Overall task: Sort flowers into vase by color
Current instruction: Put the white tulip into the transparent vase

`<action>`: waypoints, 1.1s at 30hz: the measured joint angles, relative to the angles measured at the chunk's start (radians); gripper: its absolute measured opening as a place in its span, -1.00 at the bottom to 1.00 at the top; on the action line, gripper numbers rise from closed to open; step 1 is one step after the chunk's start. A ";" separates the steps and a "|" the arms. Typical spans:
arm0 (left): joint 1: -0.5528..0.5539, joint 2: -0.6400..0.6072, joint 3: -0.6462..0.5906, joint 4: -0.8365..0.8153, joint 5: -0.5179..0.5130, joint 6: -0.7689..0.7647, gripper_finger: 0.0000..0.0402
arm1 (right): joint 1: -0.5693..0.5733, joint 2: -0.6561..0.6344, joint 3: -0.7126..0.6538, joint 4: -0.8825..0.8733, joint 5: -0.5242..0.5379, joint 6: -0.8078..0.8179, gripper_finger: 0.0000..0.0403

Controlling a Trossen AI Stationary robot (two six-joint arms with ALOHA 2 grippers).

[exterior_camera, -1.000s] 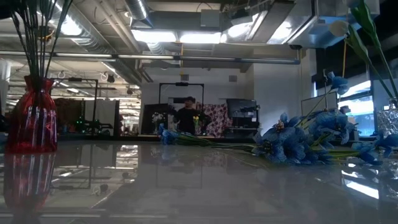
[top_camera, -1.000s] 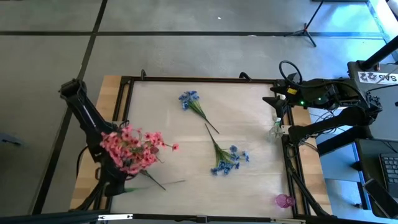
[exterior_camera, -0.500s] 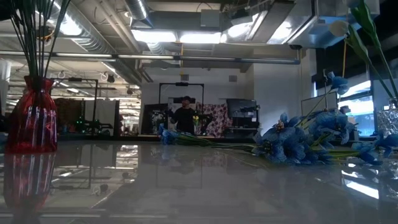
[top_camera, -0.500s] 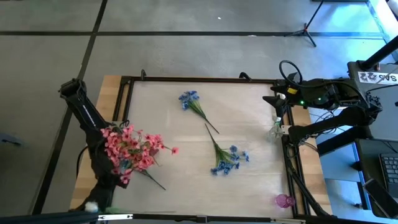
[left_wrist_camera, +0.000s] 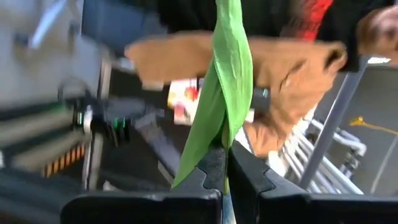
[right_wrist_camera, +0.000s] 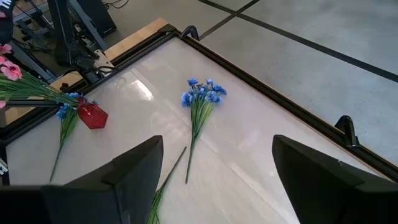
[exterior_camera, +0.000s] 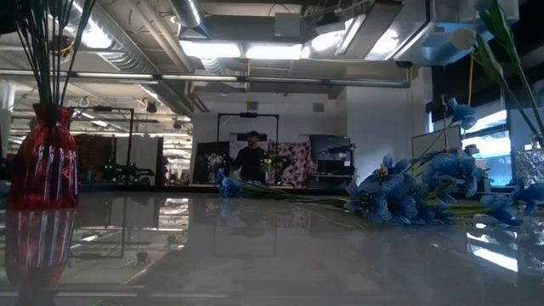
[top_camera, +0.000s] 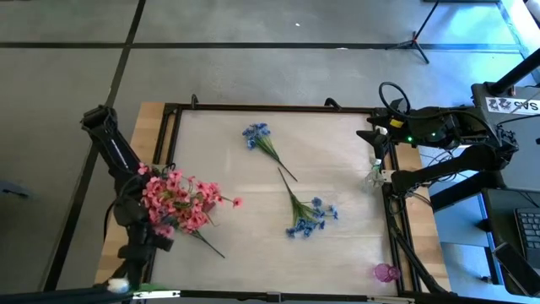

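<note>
A red vase [exterior_camera: 42, 157] near the table's left edge holds the pink blooms [top_camera: 177, 203] on dark stems. Two blue sprigs lie flat on the table, one toward the far side [top_camera: 257, 135] and one in the middle [top_camera: 308, 215]. My left gripper [left_wrist_camera: 225, 158] is at the near-left corner [top_camera: 137, 257], beside the pink bunch, and is shut on a green-leaved sprig with a white bud [top_camera: 118, 285]. My right gripper [right_wrist_camera: 217, 168] waits, open, at the right edge, above a clear vase [top_camera: 375, 173] that holds white buds. My left gripper pinches the sprig's green leaf and stem [left_wrist_camera: 221, 140] between its two fingers. The leaf runs on past the fingertips. The sprig is lifted clear of the table, and its white bud [top_camera: 118, 285] sticks out over the near-left corner.
A small pink vase [top_camera: 386, 272] stands at the near-right corner. A dark frame [top_camera: 278, 108] rims the table. There is open table between the blue sprigs and the near edge. A person stands in the room beyond [exterior_camera: 251, 157], and a brown sleeve [left_wrist_camera: 292, 68] shows in the left wrist view.
My left gripper has moved toward the table's near edge and turned with the sprig. The sprig's white bud, unseen a second ago, now shows at the near-left corner. The pink blooms have stayed in about the same place. The red vase has stayed where it was.
</note>
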 joint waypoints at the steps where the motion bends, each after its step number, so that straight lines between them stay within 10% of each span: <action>1: 0.007 -0.003 0.000 -0.001 -0.016 0.021 -0.98 | 0.000 0.000 0.000 0.000 -0.001 0.000 0.49; 33: -0.020 0.005 0.330 -0.394 -0.351 0.413 -0.99 | 0.000 0.017 0.000 -0.005 -0.002 0.012 0.49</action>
